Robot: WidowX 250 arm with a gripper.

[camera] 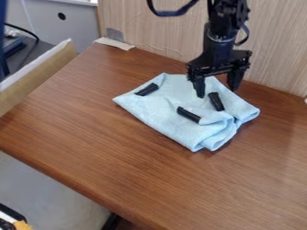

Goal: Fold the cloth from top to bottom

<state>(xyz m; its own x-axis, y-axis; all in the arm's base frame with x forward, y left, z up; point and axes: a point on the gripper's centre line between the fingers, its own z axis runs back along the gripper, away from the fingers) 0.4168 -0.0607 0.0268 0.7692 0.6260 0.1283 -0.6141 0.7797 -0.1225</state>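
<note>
Wooden table [90, 134], rumpled blue cloth [157, 107], gripper [217, 92] at its far side

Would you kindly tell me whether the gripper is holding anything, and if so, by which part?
Nothing is held: the gripper has its fingers spread apart at the light blue cloth, with no fold pinched between them.

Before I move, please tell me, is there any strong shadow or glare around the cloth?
Camera view: soft light, with a narrow shadow under the lower edge of the cloth; faint sheen on the table, no harsh glare.
</note>
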